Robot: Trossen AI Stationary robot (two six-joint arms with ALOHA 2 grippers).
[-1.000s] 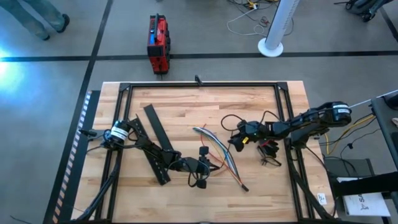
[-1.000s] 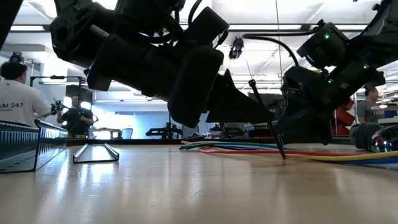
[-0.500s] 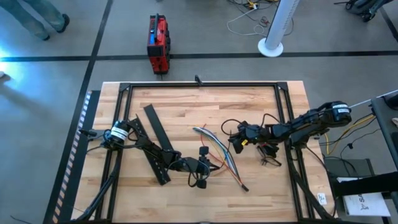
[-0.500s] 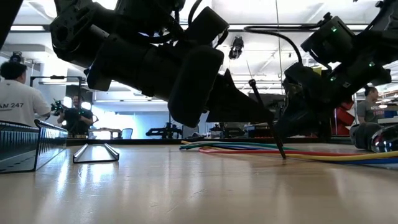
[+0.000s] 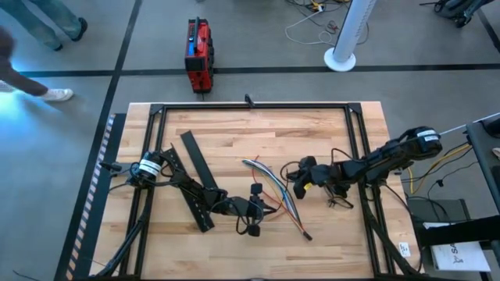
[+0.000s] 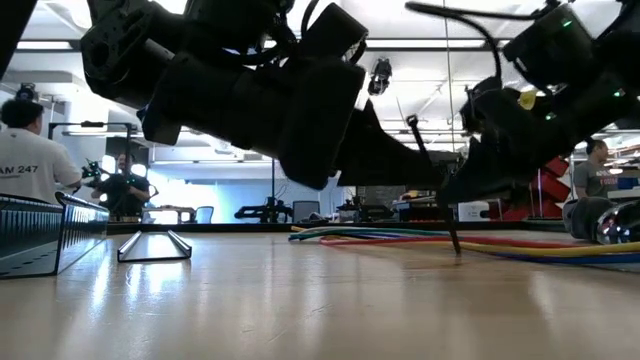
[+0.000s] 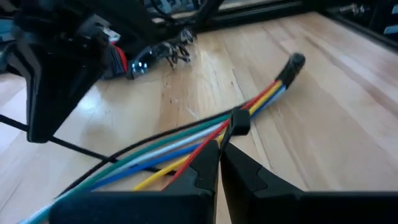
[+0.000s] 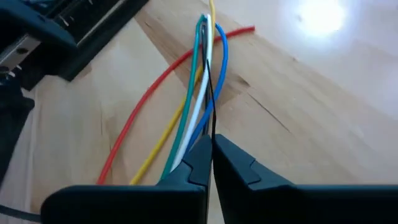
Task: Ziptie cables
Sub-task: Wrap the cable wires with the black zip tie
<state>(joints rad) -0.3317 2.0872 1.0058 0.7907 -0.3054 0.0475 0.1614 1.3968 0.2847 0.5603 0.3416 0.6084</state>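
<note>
Right gripper (image 5: 297, 185) had crept toward the table's middle and its jaws had closed since the earlier frames; left arm unchanged. In the right wrist view both fingers met on a thin black strand, apparently the zip tie's tail, running up along the cables (image 8: 198, 93).

Cables (image 5: 275, 191) lay on the table (image 5: 226, 136) near its middle, between the two grippers, long axis running from far-left to near-right. Right gripper sat just beside their far half.

Left gripper (image 5: 254, 208) was pinched tight at the bundle's near half, fingertips against the black tie head (image 7: 240, 121) held above the wires, not yet looped round them.

Judgement: cinching turns on first looping the tail round the bundle.

No containers seen; black slotted bars (image 5: 195, 168) lay well left.
</note>
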